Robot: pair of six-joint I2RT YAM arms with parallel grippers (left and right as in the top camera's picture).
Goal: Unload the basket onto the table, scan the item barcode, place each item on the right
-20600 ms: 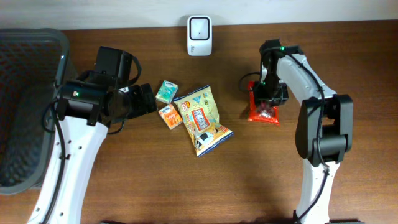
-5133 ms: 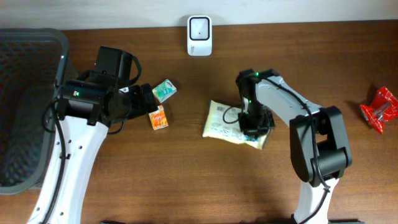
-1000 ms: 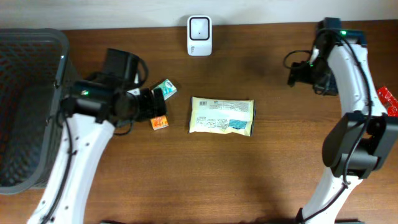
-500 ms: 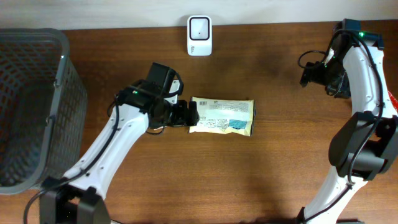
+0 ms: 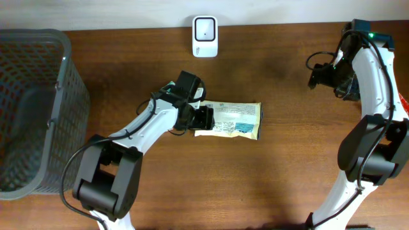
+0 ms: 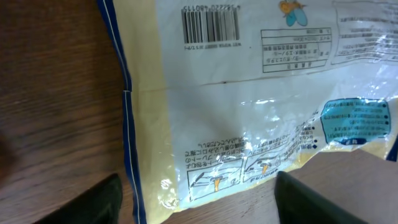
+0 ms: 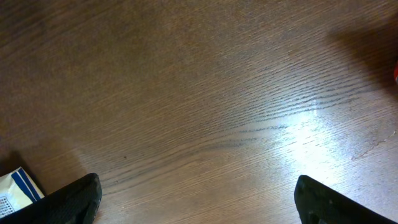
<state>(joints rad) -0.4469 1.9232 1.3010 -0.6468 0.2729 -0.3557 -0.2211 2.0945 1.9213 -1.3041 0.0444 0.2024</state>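
Observation:
The item is a yellow and white snack bag (image 5: 235,120) lying flat at the table's middle, printed back up. Its barcode (image 6: 210,25) shows at the top of the left wrist view. My left gripper (image 5: 204,118) sits over the bag's left end, open, with that end of the bag (image 6: 236,124) between the two dark fingers (image 6: 87,202). The white scanner (image 5: 204,29) stands at the back edge. My right gripper (image 5: 314,76) hovers far right, open over bare wood (image 7: 205,112).
A dark mesh basket (image 5: 61,70) fills the left side. A red packet (image 5: 402,102) peeks in at the right edge. A white and blue corner (image 7: 15,186) shows at the lower left of the right wrist view.
My left arm has swung right from the table's left side to the bag, and its jaws have narrowed around the bag's end. The right arm moved right and rose, and its gripper opened wider.

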